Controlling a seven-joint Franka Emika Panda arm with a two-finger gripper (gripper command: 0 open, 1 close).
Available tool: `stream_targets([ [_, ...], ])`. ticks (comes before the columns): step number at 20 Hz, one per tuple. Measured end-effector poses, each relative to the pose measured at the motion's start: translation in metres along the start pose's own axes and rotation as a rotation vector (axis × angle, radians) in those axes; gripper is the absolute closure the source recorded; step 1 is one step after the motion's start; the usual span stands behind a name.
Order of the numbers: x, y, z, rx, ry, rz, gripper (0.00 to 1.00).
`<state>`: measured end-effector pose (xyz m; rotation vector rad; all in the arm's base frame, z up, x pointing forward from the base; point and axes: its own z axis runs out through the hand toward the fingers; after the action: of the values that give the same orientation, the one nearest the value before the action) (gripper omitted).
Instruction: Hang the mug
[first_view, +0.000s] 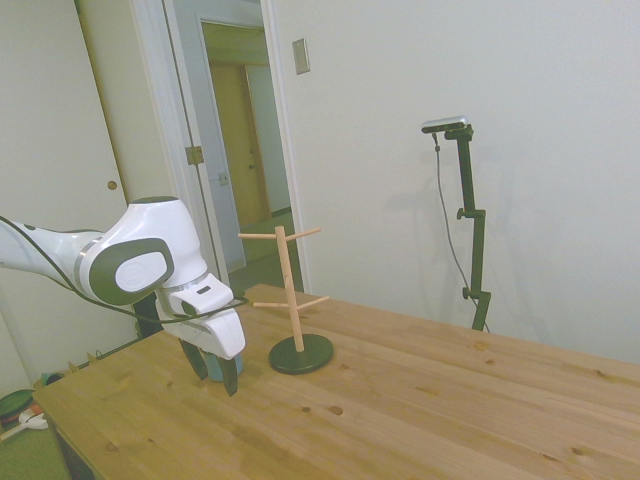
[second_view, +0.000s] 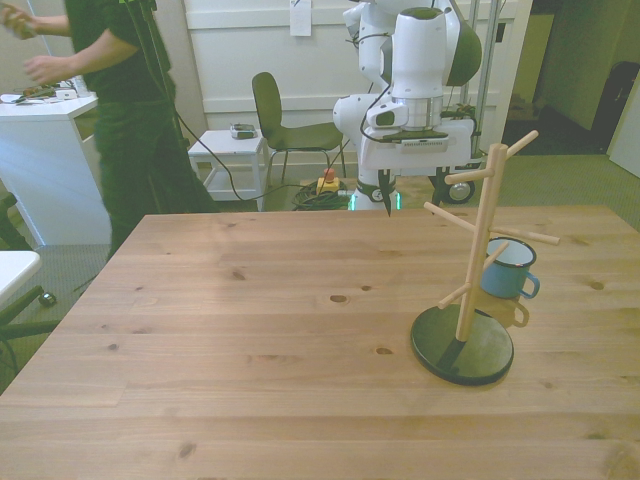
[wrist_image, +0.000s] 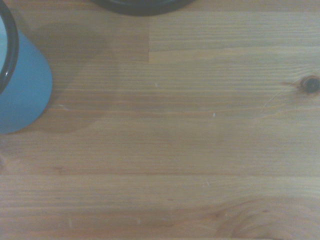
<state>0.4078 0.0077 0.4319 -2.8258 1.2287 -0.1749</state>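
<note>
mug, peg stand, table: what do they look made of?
The mug: probably enamelled metal, going by its glossy light-blue wall, pale inside and thin dark rim; ceramic is possible.
The peg stand: a pale bare wood post and dowels, unpainted and matte, on a round dark base with a slight sheen, either metal or painted wood.
The table: wood planks with visible knots and grain and a smooth finish.
</note>
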Motion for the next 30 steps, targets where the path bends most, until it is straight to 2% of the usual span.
stream_targets([
  [4, -0.006, -0.008, 0.0, 0.004, 0.0, -0.031, 0.0],
  [10, -0.054, -0.065, -0.038, 0.058, 0.047, -0.149, 0.0],
  [13, -0.066, -0.096, -0.057, 0.075, 0.056, -0.174, 0.0],
  [15, -0.066, -0.117, -0.058, 0.078, 0.049, -0.179, 0.0],
  [22, -0.065, -0.179, -0.014, 0.028, 0.007, -0.205, 0.0],
  [30, -0.078, -0.203, 0.028, 0.001, 0.012, -0.226, 0.0],
])
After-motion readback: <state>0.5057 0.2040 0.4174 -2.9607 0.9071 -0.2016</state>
